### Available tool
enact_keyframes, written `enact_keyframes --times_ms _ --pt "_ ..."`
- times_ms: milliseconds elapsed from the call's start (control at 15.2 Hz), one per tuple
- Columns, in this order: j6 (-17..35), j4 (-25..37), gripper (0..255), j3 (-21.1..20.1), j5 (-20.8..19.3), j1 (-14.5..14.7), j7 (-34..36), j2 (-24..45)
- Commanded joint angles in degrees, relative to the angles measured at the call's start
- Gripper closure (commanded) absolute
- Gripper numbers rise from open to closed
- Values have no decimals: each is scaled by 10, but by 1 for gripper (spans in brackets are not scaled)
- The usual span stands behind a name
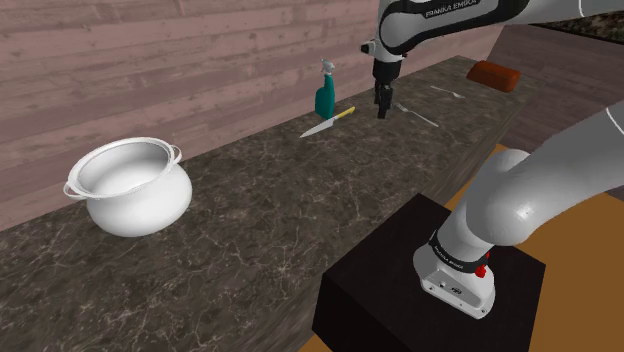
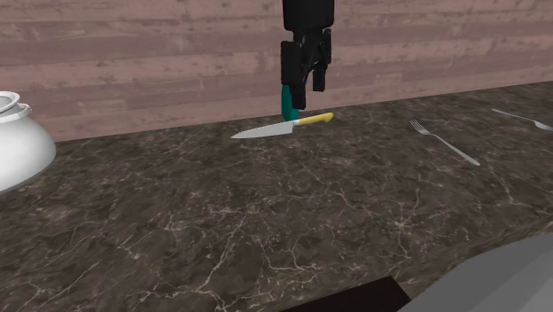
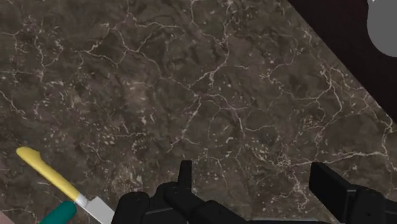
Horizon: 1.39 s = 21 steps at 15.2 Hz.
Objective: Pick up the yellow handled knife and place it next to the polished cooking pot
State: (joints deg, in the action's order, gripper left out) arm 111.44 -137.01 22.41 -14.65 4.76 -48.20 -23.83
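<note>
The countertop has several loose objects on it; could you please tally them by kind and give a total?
Pot: 1
Knife: 1
Spray bottle: 1
Fork: 1
Slim utensil, kind unclear: 1
Reddish-brown block: 1
Total: 6

Soft, even light is washing the dark counter (image 1: 250,230); the pot (image 1: 130,195) is gleaming pale, its inside shading grey.

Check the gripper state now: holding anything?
Gripper: open, holding nothing. The yellow-handled knife lies on the counter, off to one side of the fingers.
</note>
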Motion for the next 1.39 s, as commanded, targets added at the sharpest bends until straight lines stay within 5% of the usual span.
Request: enact_keyframes --times_ms 0,594,1320 --pt "30 21 0 26 6 10 -61 44" --pt "131 145 0 91 124 37 -341 268" --pt "141 376 0 16 270 -39 -619 526"
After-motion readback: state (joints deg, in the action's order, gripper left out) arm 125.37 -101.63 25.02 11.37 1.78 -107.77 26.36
